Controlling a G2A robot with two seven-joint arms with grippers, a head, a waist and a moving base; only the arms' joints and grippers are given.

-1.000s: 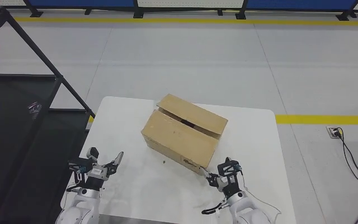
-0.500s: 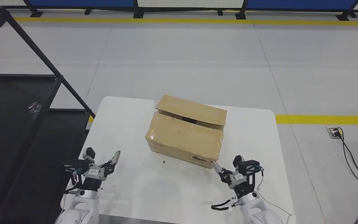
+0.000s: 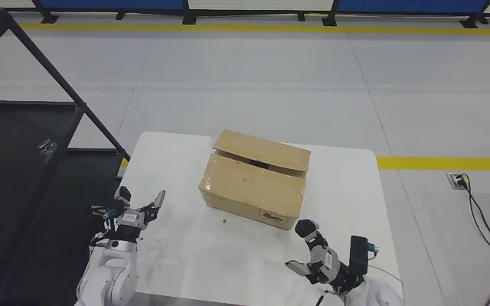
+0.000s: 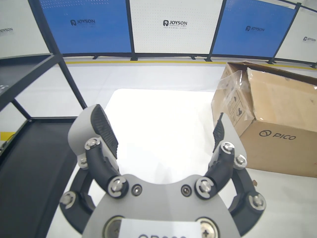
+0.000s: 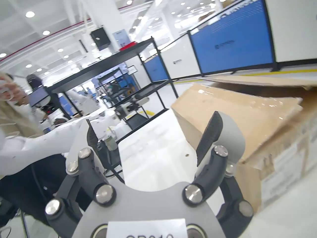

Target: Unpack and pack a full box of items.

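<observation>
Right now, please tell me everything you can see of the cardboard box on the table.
The cardboard box is brown, rectangular and worn, standing askew on the white table. Its top flaps are unsealed, the far one slightly raised over a dark gap; torn clear tape hangs at one end. Print marks its sides. The open left gripper is apart from it; the open right gripper is near one corner, contact unclear.

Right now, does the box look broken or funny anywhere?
Yes. The box sits crooked on the table, its flaps are part open, and loose clear tape hangs off one crumpled corner.
</observation>
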